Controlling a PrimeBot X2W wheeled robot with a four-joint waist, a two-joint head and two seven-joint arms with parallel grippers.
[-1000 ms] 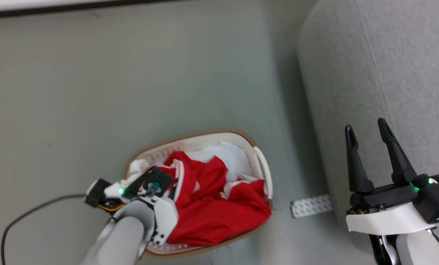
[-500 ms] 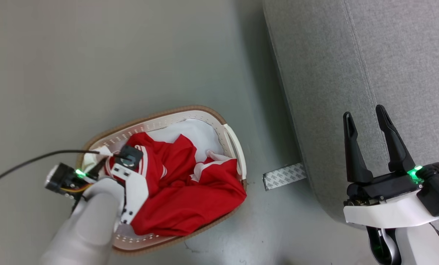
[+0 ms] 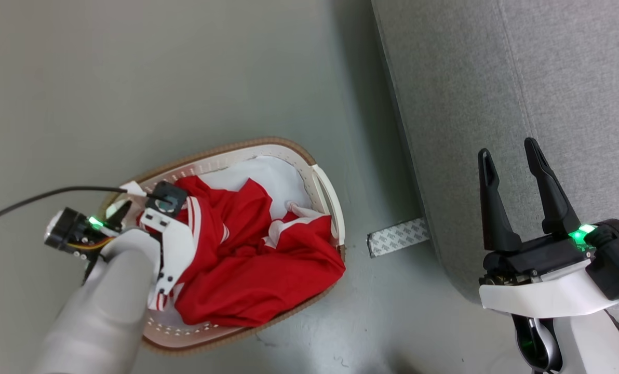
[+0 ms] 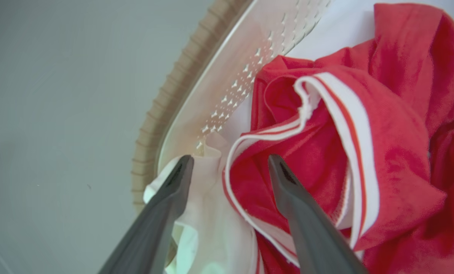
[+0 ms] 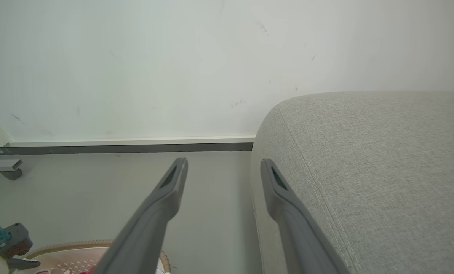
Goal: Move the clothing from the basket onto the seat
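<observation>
Basket [image 3: 268, 145]: cream-white with rows of small holes and a brown rim band. It stands on the grey floor [image 3: 133, 78], near the side of the seat [image 3: 548, 78] but apart from it. 1 pale handle faces the seat.
Clothing [image 3: 247, 259]: all of it lies in the basket. A crumpled red heap fills most of it, and white fabric shows at the far end.
Striped trim [image 4: 349, 125]: a white band with a thin red line, curling along the edge of a red garment at the end of the basket nearest the left arm.
White cloth [image 4: 208, 213]: bunched against the basket's holed wall and lapping over the rim in the left wrist view.
Left gripper [image 4: 230, 158]: down at the basket's end, its 2 fingers spread. 1 tip is over the white cloth by the rim, the other over the red garment, with a trimmed edge between them. Nothing is pinched, and the tips seem to touch the fabric, though the view is too close to be sure.
Right gripper [image 3: 508, 148]: its 2 fingers are spread and hold nothing. It hangs over the rounded edge of the seat, well apart from the basket.
Seat: large, grey woven fabric with stitched seams, on the right of the head view.
Tape strip [image 3: 398, 237]: a patterned grey-white strip on the floor, between the basket and the seat, with 1 end at the seat's base.
Cable [image 3: 29, 200]: black, running from the left wrist across the floor.
Wall [image 5: 173, 57]: pale, with a dark skirting line [image 5: 135, 146] beyond the seat.
</observation>
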